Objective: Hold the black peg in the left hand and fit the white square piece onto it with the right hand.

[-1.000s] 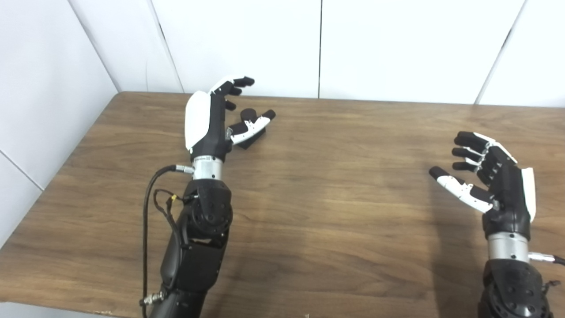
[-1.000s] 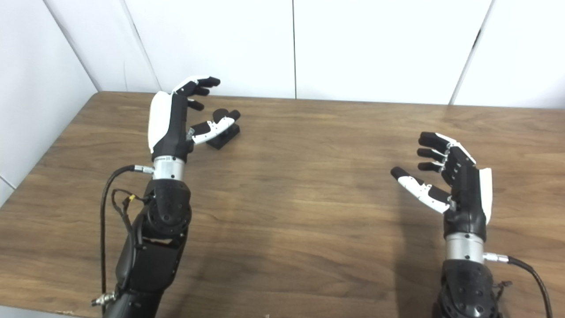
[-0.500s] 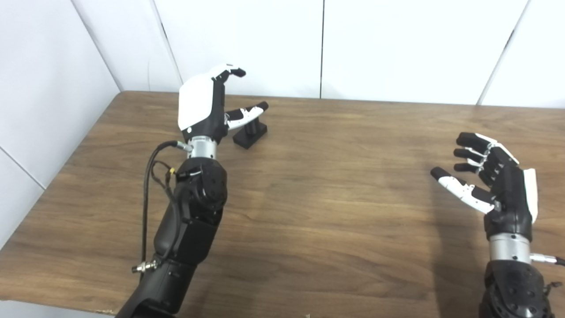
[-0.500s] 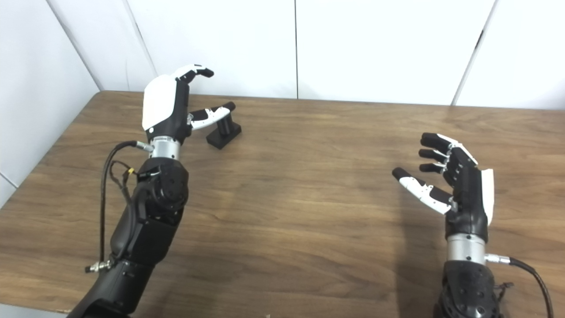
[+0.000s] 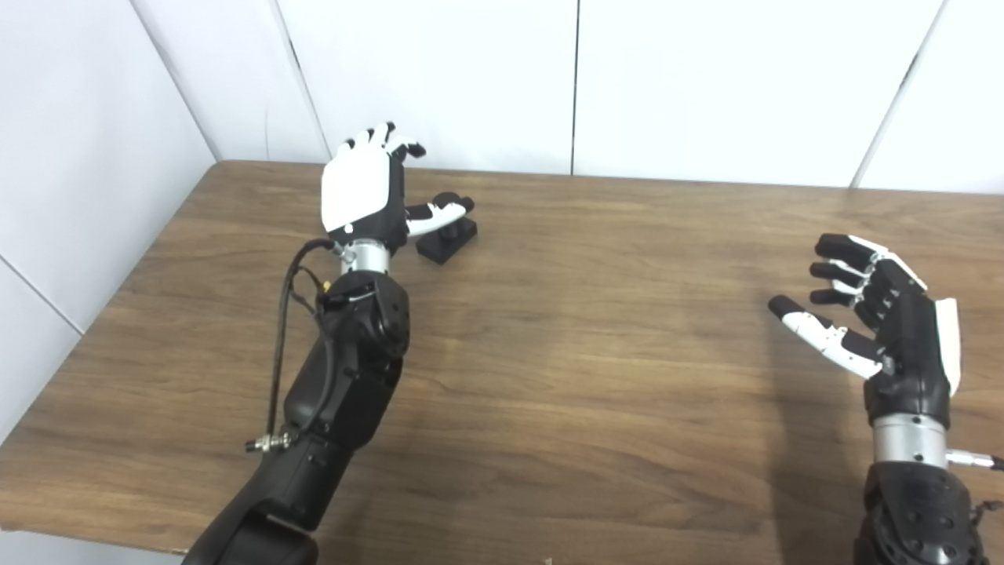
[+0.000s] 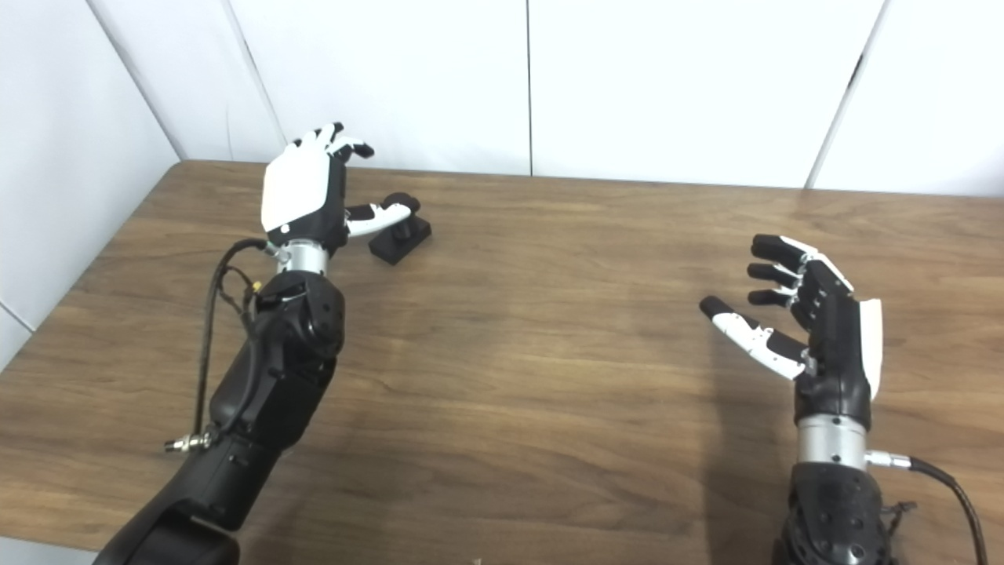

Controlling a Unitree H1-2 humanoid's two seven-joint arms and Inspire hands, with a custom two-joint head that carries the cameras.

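At the far left of the table (image 5: 549,377) we see our left hand (image 5: 363,192) with its white back toward the cameras, the fingers (image 5: 382,139) spread and curled over at the tips, the thumb reaching out to the right; it holds nothing. Just right of it sits the peg (image 5: 449,232): a matt black piece, a flat rectangular base lying on the wood with a short round post standing upright from it. The thumb tip lies across the post near its top, and we cannot tell whether it touches. The base's long side runs on a diagonal, from near left to far right, while the post's axis points straight up. The peg rests near the table's back edge, close to the left corner, well apart from our other arm. Far to the right, our right hand (image 6: 808,329) hangs over the wood palm inward, fingers apart and lightly bent, thumb stretched toward the left, empty.
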